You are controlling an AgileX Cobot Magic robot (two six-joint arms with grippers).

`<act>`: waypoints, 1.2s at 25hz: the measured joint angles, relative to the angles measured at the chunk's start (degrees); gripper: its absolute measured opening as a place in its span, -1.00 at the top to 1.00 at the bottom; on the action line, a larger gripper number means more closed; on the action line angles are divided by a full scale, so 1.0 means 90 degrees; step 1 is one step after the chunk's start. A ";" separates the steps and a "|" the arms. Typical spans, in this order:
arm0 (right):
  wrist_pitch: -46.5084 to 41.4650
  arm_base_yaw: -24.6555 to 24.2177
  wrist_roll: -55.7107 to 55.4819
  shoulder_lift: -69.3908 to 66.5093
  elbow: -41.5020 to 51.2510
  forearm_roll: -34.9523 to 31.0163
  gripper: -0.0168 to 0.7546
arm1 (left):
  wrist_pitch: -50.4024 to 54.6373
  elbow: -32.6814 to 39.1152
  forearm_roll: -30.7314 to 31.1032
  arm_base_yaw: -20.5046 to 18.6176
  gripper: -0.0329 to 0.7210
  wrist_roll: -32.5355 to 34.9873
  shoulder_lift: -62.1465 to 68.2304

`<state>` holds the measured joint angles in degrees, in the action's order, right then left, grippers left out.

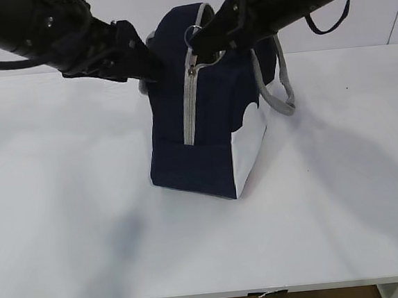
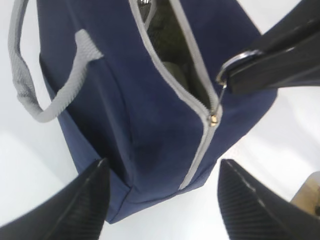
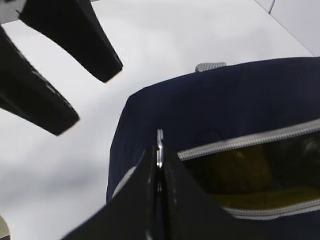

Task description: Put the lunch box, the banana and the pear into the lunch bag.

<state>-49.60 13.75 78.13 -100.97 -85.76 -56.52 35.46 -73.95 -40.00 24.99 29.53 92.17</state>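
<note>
Lunch bag (image 1: 210, 120): upright mid-table (image 1: 66, 223), navy w/ white lower side panel; zipper (image 1: 190, 108) closed down the end face, open along the top.
Ring pull (image 1: 194, 32): at bag's top edge, pinched by R gripper.
R gripper (image 3: 159, 160): jaws clenched on ring pull, tips over zipper opening.
L gripper (image 2: 162, 200): jaws spread, released, holding nothing; fingers (image 2: 75, 205) astride bag's end, just beside fabric.
Handle (image 2: 45, 95): grey, hangs loose on bag's side.
Inside bag: yellowish item (image 3: 240, 172) visible thru gap; can't tell which fruit.
</note>
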 joint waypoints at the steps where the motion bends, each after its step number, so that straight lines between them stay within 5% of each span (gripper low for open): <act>1: 0.0000 0.0000 0.0000 0.0000 0.0000 0.0000 0.94 | 0.0000 0.0000 0.0000 -0.0010 -0.44 0.0000 0.0057; 15: 0.0021 0.0000 0.0000 0.0000 0.0000 0.0000 0.94 | -0.0190 0.0000 -0.0787 -0.0010 -0.42 0.0497 0.0623; 30: 0.0088 0.0000 0.0000 0.0000 0.0000 -0.0044 0.94 | -0.0346 0.0000 -0.0958 -0.0010 0.45 0.0640 0.0693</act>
<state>-48.81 13.75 78.13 -100.97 -85.76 -56.92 32.35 -73.95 -48.62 24.90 35.30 98.41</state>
